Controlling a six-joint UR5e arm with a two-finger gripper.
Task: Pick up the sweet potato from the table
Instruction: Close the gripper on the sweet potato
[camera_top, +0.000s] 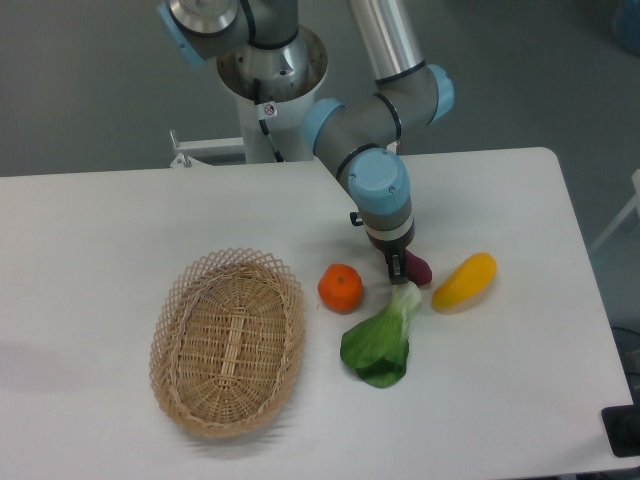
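Sweet potato (420, 268): dark purple tuber on the table (90, 230), right of centre, nearer the far edge than the near one; mostly hidden behind the gripper, only its right end showing.
Gripper (399, 265): down at table level, directly over the tuber's left part; fingers dark and close-set against it, cannot tell whether parted, closed, or clamped.
Relation to hand: touching or all but touching; tuber sticks out to the right of the fingers, so grip point likely off-centre, toward one tapered end.
Neighbours: bok choy (381, 343) just beside the fingertips on the near side, stalk end almost under them; orange (340, 287) near, to the left; yellow squash (464, 281) near, to the right; wicker basket (228, 341) well apart, toward the near-left corner.
Risk, slip: off-centre hold on a tapered end could let the tuber pivot or squirt out on lift.
Risk, snag: bok choy stalk may get pinched along with it.
Risk, knock: rolling tuber could nudge the squash.
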